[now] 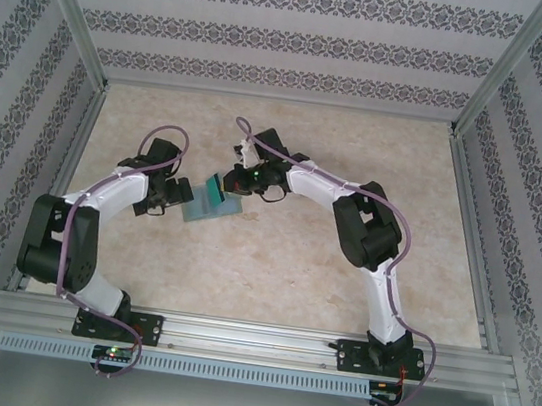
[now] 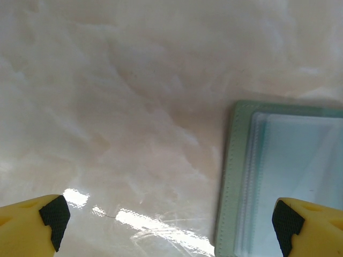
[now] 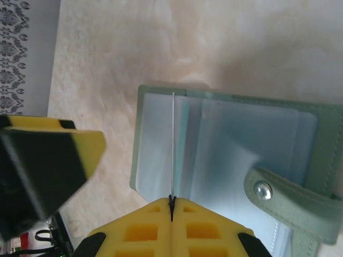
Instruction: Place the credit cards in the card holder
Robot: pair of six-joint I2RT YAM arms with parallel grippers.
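Observation:
The grey-green card holder (image 1: 201,215) lies open on the table, its clear sleeves (image 3: 241,144) facing up and its tab clasp (image 3: 278,195) folded in over the sleeves. My right gripper (image 3: 172,202) is shut on a teal credit card (image 3: 173,144). I see the card edge-on, standing upright over the holder's left part, with its far end at the sleeves. From above, the teal card (image 1: 218,191) slants down from the right gripper (image 1: 241,181) onto the holder. My left gripper (image 2: 171,227) is open and low at the holder's edge (image 2: 230,176). One fingertip (image 2: 286,227) is over the holder, the other over bare table.
The holder rests mid-table on a pale marbled tabletop (image 1: 272,264). Patterned walls (image 1: 295,35) and metal frame posts enclose the table on three sides. The left gripper's yellow finger (image 3: 59,160) sits close beside the holder in the right wrist view.

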